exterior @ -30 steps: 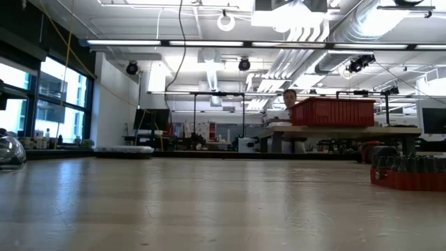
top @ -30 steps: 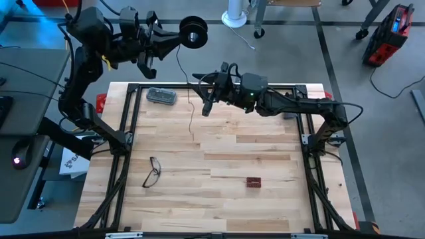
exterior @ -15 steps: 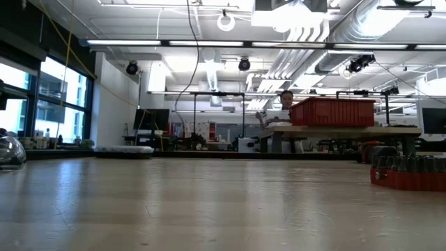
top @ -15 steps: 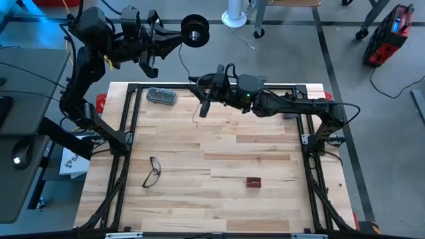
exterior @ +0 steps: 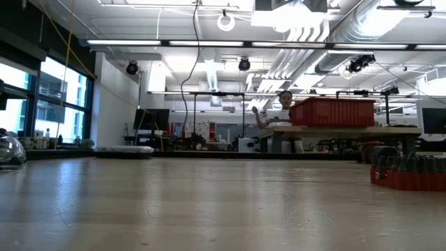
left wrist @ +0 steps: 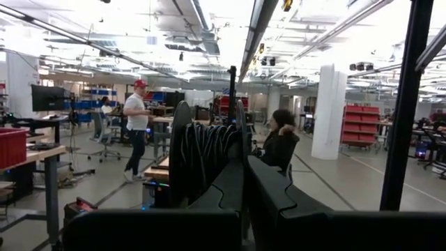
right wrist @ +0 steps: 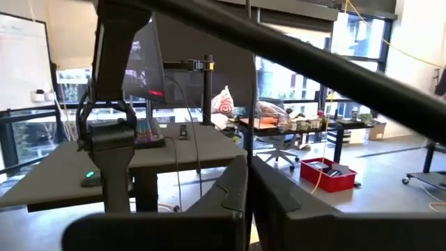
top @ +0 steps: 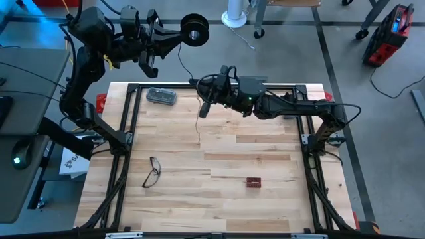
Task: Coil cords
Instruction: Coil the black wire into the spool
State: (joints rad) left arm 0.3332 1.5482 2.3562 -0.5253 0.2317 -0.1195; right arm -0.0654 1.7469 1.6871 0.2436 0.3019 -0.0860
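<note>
- High view: pale wooden-plank table (top: 219,166) in a black frame, both dark arms reaching over its far edge.
- Left gripper (top: 174,38) raised beyond the far-left corner, fingers closed on the small round black reel (top: 194,29); confirmed in the left wrist view, reel (left wrist: 205,164) clamped edge-on between the fingers.
- Right gripper (top: 204,106) high over the far middle of the table, fingers pressed together in the right wrist view, pinching the long thin dark wire (top: 182,66).
- Key relation: wire slanting from reel to right gripper, loose tail (top: 199,126) hanging below toward the planks; reel's axle roughly level, right gripper the nearer to the free end.
- Against one second ago: right gripper drawn slightly nearer the reel, tail still hanging; left gripper and reel unmoved.
- Unused: black-framed eyeglasses (top: 153,171), small dark red block (top: 253,181), grey case (top: 161,97).
</note>
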